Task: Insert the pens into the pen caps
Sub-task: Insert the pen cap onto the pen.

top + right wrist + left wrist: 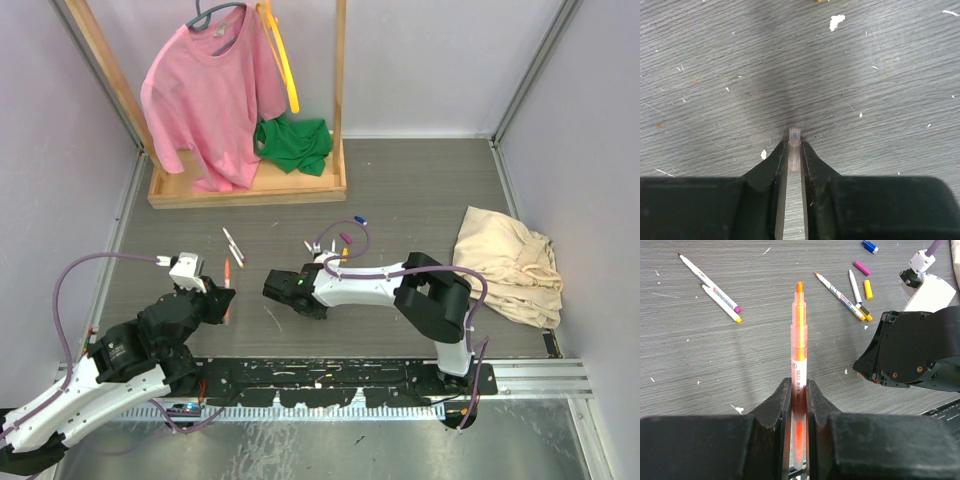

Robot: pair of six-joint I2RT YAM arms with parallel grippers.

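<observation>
My left gripper [799,386] is shut on an orange pen [799,330], whose white barrel runs between the jaws and whose orange tip points away, above the table. In the top view it [222,298] hovers left of my right gripper [270,287]. The right gripper [795,146] is low over the grey table, shut on a small pale translucent pen cap [795,137] that pokes out past the fingertips. Two pens [710,287] lie at the far left and two more pens [842,296] at the far right. Blue [869,246], magenta [861,267] and yellow [868,289] pen caps lie beyond them.
The right arm's black wrist [912,352] fills the right of the left wrist view. A wooden rack [250,185] with a pink shirt [205,90], a green cloth [293,143] and a yellow strap [283,55] stands at the back. A beige cloth [510,262] lies at the right.
</observation>
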